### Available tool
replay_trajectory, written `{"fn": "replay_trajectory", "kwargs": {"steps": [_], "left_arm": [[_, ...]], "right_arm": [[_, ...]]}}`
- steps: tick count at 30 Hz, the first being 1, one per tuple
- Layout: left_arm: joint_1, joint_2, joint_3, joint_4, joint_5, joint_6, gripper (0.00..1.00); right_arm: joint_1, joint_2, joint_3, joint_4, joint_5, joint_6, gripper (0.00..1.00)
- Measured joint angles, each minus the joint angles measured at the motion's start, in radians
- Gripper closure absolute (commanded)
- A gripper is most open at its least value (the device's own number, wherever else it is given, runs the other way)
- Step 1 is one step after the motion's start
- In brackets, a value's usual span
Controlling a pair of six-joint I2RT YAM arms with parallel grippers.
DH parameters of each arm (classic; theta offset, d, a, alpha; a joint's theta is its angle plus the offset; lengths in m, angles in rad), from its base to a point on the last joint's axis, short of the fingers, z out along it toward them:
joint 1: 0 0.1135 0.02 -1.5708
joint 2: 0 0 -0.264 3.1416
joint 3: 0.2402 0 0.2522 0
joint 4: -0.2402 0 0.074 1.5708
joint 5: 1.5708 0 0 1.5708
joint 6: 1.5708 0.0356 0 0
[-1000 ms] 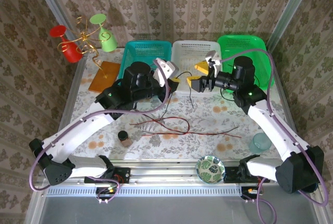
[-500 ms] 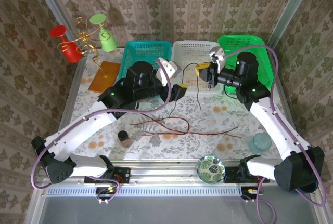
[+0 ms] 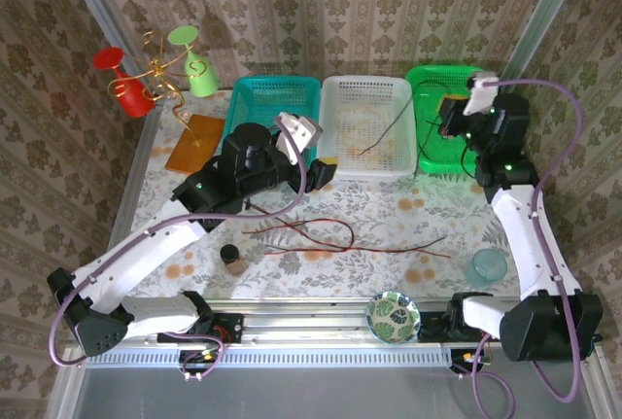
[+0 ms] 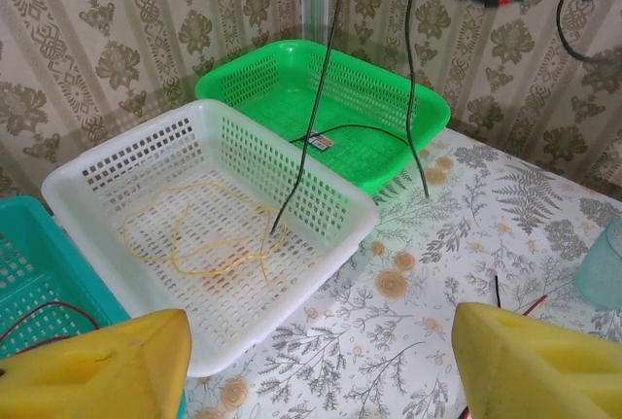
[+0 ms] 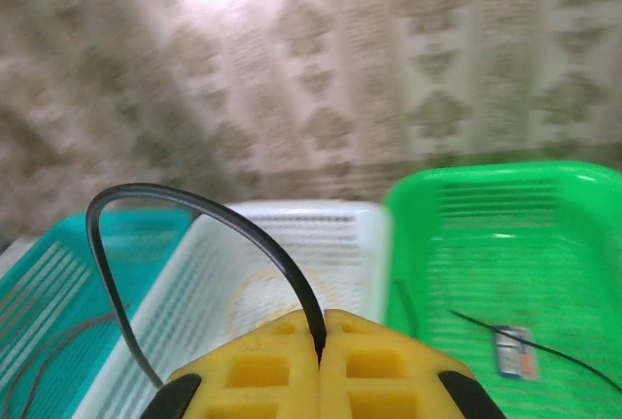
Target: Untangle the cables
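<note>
while the right gripper pinches a black cable (held high), left gripper gapes.

— How do your arms sit?
— My left arm reaches toward mid-table, and my left gripper has its yellow fingers spread wide.
— And the other?
— My right gripper is held high at the far right, pinched tight on a black cable.
</note>
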Motion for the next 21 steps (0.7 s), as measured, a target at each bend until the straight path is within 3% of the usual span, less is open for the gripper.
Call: {"fn": "replay_trajectory", "kwargs": {"steps": [7, 16, 21], "left_arm": [[0.001, -0.011, -0.028, 0.008, -0.010, -0.001, 0.28], [0.001, -0.027, -0.053, 0.008, -0.015, -0.010, 0.28], [0.001, -0.042, -0.071, 0.015, -0.022, -0.024, 0.28]], "right_arm": [[-0.095, 0.122, 0.076, 0.065, 0.074, 0.086, 1.00], [-0.104, 0.425, 0.223, 0.071, 0.132, 0.037, 1.00], [-0.098, 0.601, 0.357, -0.022, 0.243, 0.030, 1.00]]}}
